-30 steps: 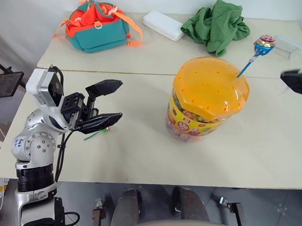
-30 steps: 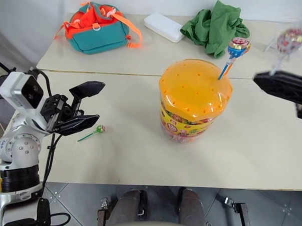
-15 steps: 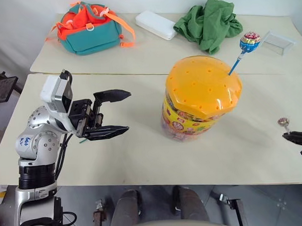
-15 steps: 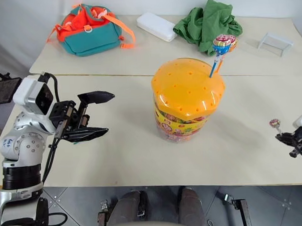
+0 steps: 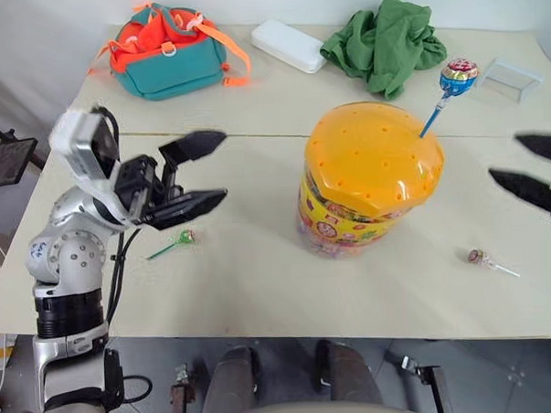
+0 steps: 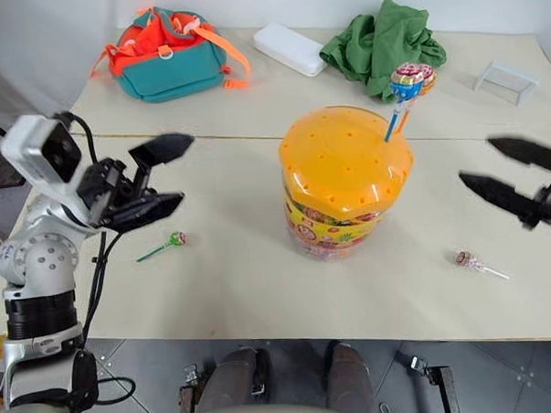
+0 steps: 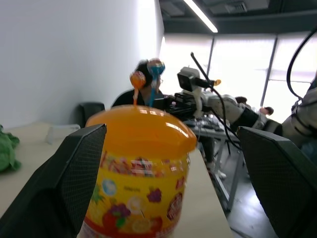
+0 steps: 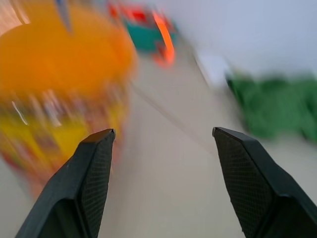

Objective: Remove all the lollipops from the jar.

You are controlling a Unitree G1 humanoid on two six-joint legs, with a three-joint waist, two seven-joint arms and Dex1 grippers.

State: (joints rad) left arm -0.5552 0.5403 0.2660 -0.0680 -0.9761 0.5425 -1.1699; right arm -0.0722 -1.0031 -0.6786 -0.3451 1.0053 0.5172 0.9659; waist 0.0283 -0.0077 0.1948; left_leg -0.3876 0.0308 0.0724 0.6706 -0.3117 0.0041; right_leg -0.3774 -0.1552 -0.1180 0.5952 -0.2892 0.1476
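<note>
Orange-lidded jar (image 5: 370, 179) stands mid-table, two lollipops (image 6: 407, 80) poking from its far-right edge. Both grippers, left (image 5: 194, 175) and right (image 6: 507, 173), have jaws apart, empty. A careless reach could topple the jar.

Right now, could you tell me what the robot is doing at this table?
It is taking lollipops out of the jar. Two lie on the table: a green lollipop near the open left gripper and a pink-wrapped lollipop below the open right gripper. Neither gripper holds anything. A blue-stick lollipop and an orange-stick one stand in the jar's orange lid.
</note>
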